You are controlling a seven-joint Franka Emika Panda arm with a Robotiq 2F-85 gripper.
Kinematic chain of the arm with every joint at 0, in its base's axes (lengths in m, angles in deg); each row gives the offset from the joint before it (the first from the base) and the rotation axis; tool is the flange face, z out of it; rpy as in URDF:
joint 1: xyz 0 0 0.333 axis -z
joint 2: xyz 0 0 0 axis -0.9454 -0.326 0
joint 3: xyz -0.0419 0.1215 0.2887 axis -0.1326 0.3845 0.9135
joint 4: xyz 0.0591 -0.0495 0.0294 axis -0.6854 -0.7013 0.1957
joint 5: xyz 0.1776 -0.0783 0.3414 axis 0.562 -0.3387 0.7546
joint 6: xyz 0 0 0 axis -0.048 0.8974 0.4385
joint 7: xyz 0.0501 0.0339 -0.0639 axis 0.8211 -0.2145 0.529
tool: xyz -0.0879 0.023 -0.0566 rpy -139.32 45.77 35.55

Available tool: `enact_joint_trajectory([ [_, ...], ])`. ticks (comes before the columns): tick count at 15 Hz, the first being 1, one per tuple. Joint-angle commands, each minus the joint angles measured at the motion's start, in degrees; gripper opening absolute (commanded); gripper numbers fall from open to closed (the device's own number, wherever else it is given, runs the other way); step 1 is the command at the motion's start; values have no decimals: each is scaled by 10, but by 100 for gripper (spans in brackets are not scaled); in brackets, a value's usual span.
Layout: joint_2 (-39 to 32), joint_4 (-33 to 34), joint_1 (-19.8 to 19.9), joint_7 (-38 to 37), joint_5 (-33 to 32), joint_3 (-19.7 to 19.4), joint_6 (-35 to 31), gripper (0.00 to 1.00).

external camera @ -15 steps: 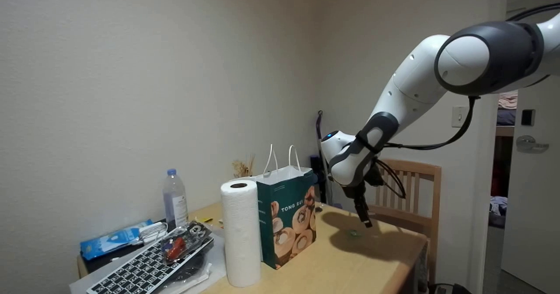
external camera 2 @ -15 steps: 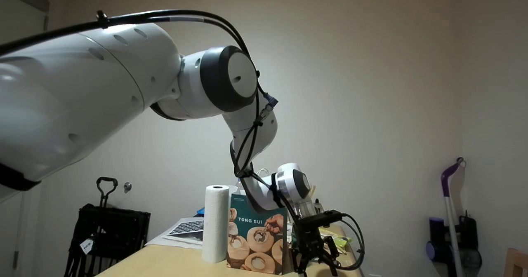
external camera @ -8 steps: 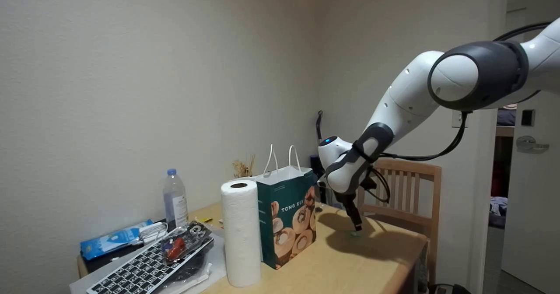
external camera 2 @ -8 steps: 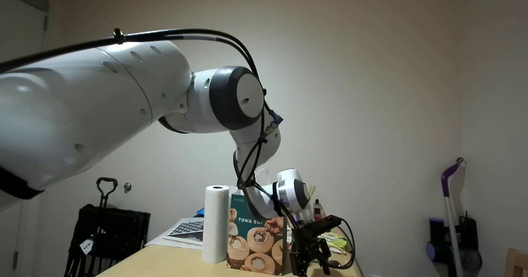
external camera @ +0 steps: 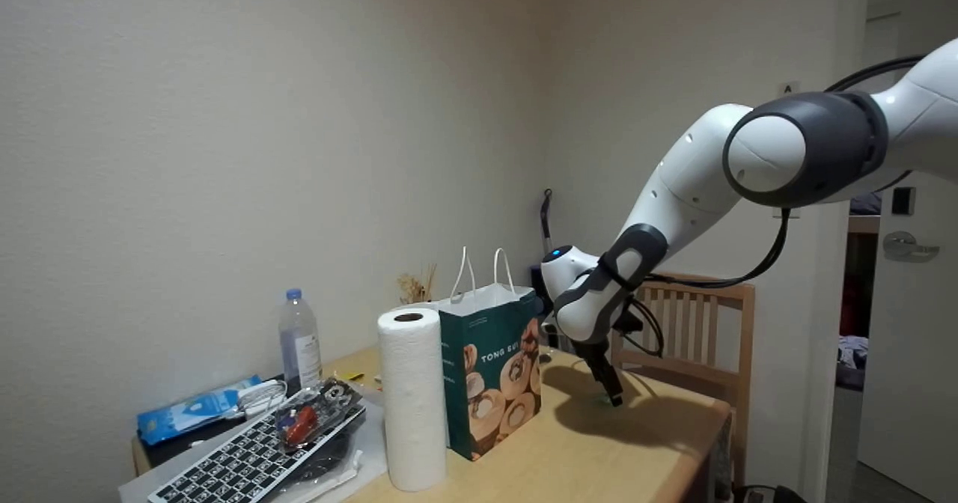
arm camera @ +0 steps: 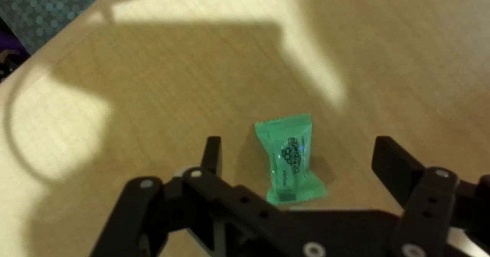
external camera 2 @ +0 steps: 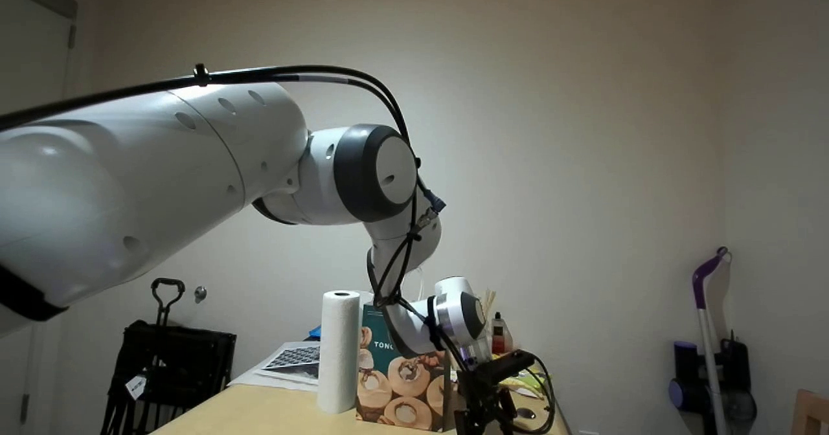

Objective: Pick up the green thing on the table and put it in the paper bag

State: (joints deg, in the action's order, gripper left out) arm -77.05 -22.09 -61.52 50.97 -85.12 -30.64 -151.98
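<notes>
The green thing, a small shiny light-green wrapped packet with dark print (arm camera: 291, 159), lies flat on the table (arm camera: 172, 96). In the wrist view it sits between the two fingers, nearer the left one, with room on both sides. My gripper (arm camera: 299, 144) is open and empty around it. In an exterior view the gripper (external camera: 615, 400) is low over the tan table (external camera: 569, 458), and only a speck of the green thing (external camera: 603, 398) shows beside its tip. The dark green paper bag (external camera: 494, 383) stands upright with white handles up; it also shows in an exterior view (external camera 2: 405, 370).
A white paper towel roll (external camera: 413, 406) stands beside the bag. A keyboard (external camera: 247, 450), a bottle (external camera: 299, 342) and a blue packet (external camera: 194, 409) lie further along the table. A wooden chair (external camera: 688, 338) stands behind the arm. The table edge (arm camera: 57, 54) shows in the wrist view.
The arm has come down and the gripper has moved lower, closer to the green thing, which it now partly covers in an exterior view. The bag and other objects have not moved.
</notes>
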Motion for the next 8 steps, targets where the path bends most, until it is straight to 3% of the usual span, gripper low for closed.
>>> enact_joint_trajectory([
  [1, -48, 59, 4, 44, 17, -5, 44, 73],
  [8, -73, 120, 2, 55, 20, -9, 87, 27],
])
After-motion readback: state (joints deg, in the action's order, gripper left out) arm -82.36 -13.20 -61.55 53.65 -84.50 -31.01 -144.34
